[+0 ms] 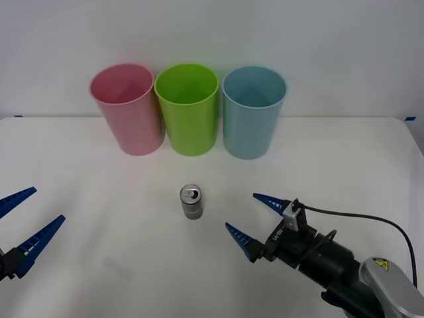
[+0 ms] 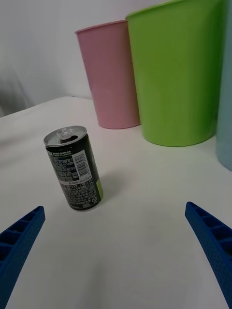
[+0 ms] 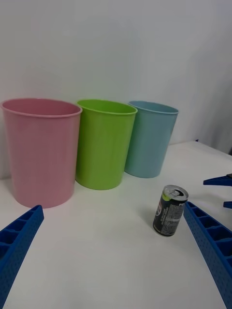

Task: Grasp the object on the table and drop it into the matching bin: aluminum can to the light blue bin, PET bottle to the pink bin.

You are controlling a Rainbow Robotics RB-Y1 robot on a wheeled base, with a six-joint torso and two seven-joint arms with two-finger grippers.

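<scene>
The aluminum can [image 1: 191, 202] stands upright on the white tabletop [image 1: 99, 199], in front of the lime green bin [image 1: 187, 109] and well apart from it. Nothing touches the can, so the grasp is not yet made and the whole carry and drop is left to do.

The right gripper [image 1: 254, 219] sits low over the tabletop just beside the can, on the side toward the light blue bin [image 1: 253, 111], with its blue ribbed fingers spread wide and pointed at the can. In the right wrist view the can [image 2: 75, 167] lies ahead of the spread fingers [image 2: 212, 241], not yet between them. I judge this to be the approach step: the gripper has to advance until the can sits between its fingers, then shut on it.

The left gripper [image 1: 20, 222] waits with fingers parted, well apart from the can on the side toward the pink bin [image 1: 127, 108].

Since the object is a metal can, the light blue bin is the target; as far as the pictures show, no bin holds anything.
</scene>
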